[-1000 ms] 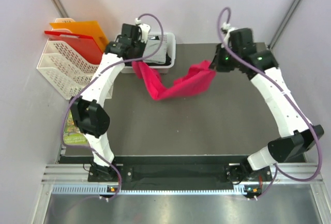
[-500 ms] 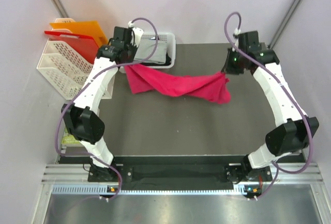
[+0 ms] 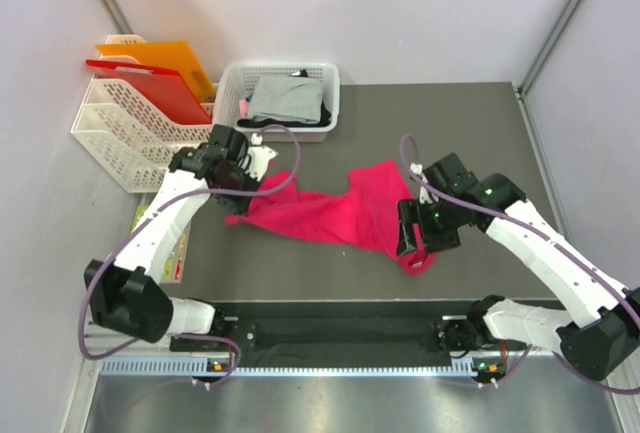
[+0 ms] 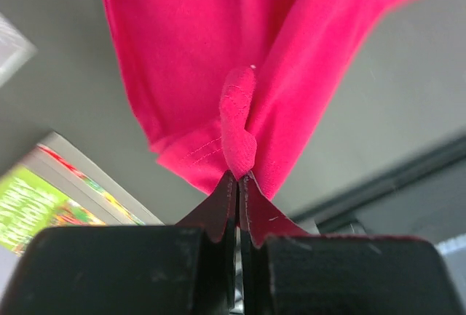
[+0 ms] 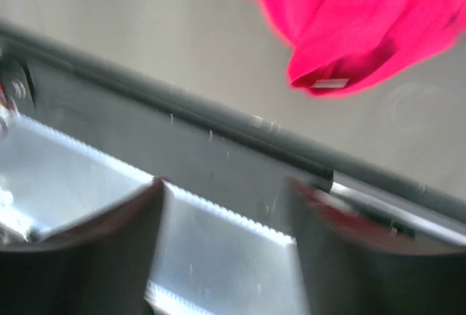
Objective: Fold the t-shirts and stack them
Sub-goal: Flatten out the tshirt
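My left gripper pinches the stitched hem of the crumpled pink-red t-shirt; my right gripper, clamped earlier, now gapes empty.

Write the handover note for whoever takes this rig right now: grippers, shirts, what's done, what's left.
Left gripper: shut, pinching a fold at the edge of the pink shirt.
Right gripper: open, holding nothing, well above the shirt's near right corner.
Pink shirt: crumpled across the table, not flat.
Grey shirt: in the white basket at the far edge, with the black shirt showing beside it.
Done: nothing folded or stacked.
Left: flatten and fold the pink shirt, then the other two, and stack all three.
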Robot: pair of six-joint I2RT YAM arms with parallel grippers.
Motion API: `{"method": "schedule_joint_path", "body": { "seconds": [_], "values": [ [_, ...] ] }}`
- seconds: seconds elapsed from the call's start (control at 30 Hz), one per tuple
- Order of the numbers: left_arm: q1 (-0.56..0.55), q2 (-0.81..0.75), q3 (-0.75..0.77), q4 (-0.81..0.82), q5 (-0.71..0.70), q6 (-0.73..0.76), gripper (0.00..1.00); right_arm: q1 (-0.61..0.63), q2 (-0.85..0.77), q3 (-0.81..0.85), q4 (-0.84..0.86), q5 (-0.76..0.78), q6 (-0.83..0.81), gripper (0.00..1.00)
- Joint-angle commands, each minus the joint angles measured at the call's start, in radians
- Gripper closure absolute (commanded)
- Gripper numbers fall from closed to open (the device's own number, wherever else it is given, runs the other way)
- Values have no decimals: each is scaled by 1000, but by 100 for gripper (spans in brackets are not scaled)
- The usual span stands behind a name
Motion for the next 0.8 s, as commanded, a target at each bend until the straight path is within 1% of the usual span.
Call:
{"method": "schedule_joint_path", "body": {
  "seconds": [0.0, 0.07, 0.1, 0.13, 0.17, 0.23, 0.27, 0.3, 0.33, 0.37, 0.43, 0.47, 0.53, 0.6, 0.67, 0.77],
  "values": [
    [1, -62, -21, -101, 89, 64, 89, 38, 28, 11, -78, 17, 45, 24],
    [3, -48, -10, -81, 66, 69, 81, 13, 79, 81, -71, 99, 2, 24],
    [1, -37, 8, -66, 56, 67, 75, -6, 142, 108, -44, 167, -13, 25],
    [1, -22, 27, -43, 46, 63, 52, -30, 174, 134, -30, 199, -30, 25],
    [1, 19, 50, -40, 33, 64, 38, -87, 208, 186, -18, 213, -38, 26],
    [3, 66, 126, -43, 14, 67, 18, -135, 286, 217, 48, 263, -44, 28],
    [3, 107, 148, -35, -12, 70, 17, -180, 309, 237, 69, 274, -44, 29],
    [3, 122, 172, -26, -26, 72, 16, -201, 344, 241, 117, 285, -50, 29],
    [6, 138, 177, -14, -38, 80, 16, -219, 366, 246, 128, 294, -56, 29],
    [4, 159, 174, 21, -49, 84, 15, -251, 383, 248, 139, 299, -61, 30],
    [10, 176, 156, 57, -76, 90, 16, -268, 421, 242, 162, 296, -70, 30],
    [16, 193, 128, 89, -84, 90, 19, -271, 426, 225, 162, 288, -73, 31],
    [38, 222, 97, 117, -93, 78, 21, -268, 408, 188, 179, 239, -72, 31],
    [67, 244, 48, 157, -92, 58, 23, -270, 368, 111, 198, 220, -63, 31],
    [81, 267, -1, 190, -90, 49, 25, -270, 346, 35, 211, 220, -52, 31],
    [90, 300, -42, 249, -93, 49, 26, -270, 339, -25, 229, 245, -40, 32]
  ]
}}
